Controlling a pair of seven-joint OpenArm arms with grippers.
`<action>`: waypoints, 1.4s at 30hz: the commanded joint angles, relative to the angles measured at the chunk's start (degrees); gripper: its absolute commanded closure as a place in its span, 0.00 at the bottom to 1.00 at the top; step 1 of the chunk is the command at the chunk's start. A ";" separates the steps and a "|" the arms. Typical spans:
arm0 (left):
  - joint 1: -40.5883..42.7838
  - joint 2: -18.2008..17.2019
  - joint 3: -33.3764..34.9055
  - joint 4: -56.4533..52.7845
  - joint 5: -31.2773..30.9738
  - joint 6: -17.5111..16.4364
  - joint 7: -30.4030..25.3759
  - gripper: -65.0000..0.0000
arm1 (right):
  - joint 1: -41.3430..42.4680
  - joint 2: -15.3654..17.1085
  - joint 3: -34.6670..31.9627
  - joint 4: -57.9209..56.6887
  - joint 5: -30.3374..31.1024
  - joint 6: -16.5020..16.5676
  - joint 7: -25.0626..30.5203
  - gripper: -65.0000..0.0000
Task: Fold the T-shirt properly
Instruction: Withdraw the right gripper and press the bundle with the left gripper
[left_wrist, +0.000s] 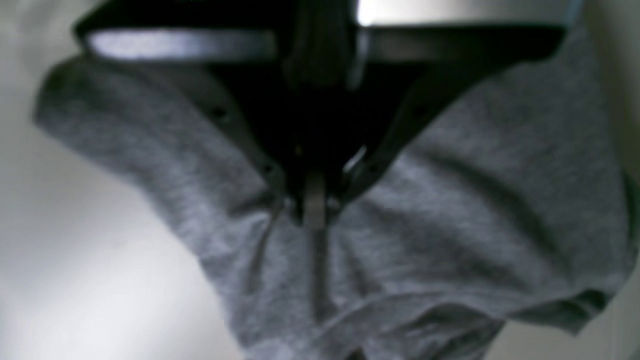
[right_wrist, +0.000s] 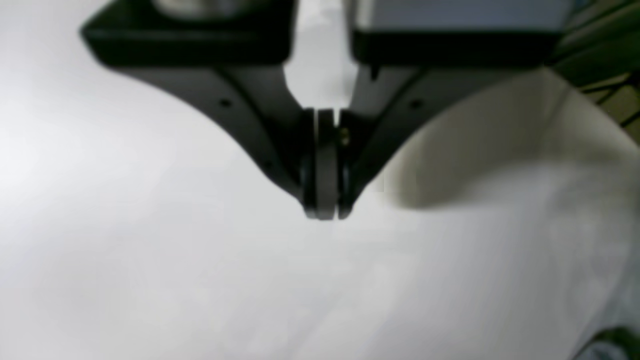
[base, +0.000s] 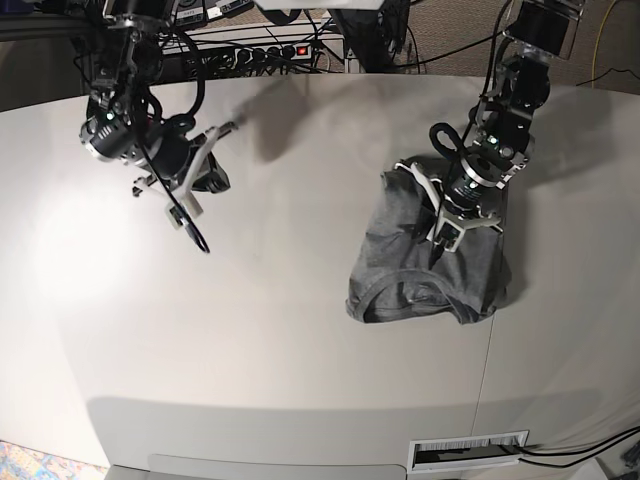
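The left gripper (left_wrist: 315, 210) has its fingers pressed together on a pinch of the T-shirt (base: 430, 265); in the left wrist view grey cloth bunches into creases right at the tips and drapes away below and to both sides. In the base view that gripper (base: 441, 247) sits over the upper middle of the shirt, its arm (base: 505, 110) running up toward the far edge of the table (base: 300, 340).

The right gripper (right_wrist: 325, 212) has its fingers closed flat against each other with nothing between them, hanging above bare table. In the base view it (base: 200, 240) is well apart from the shirt, on the opposite side of the table.

The shirt lies on the table as a bunched, roughly square heap, with the ribbed neckline (base: 410, 300) near its front edge and the upper part gathered under the left gripper.

Around them: a power strip (base: 270, 50) with a red switch and a tangle of cables (base: 330, 25) lie beyond the far edge. A vent grille (base: 468, 452) shows below the near edge. Nothing lies between the two grippers but table.
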 joint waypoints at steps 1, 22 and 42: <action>-1.77 -0.50 -0.24 -1.42 1.31 0.83 -0.35 1.00 | -1.09 0.48 1.18 2.14 1.73 0.10 0.94 1.00; -16.26 -6.43 -0.24 -22.01 8.33 -4.20 -9.01 1.00 | -19.61 5.42 14.75 12.83 13.51 0.10 -1.38 1.00; -11.96 -8.31 -0.24 -0.20 -11.78 -7.80 6.54 1.00 | -19.71 5.86 14.75 12.83 15.58 0.10 -3.74 1.00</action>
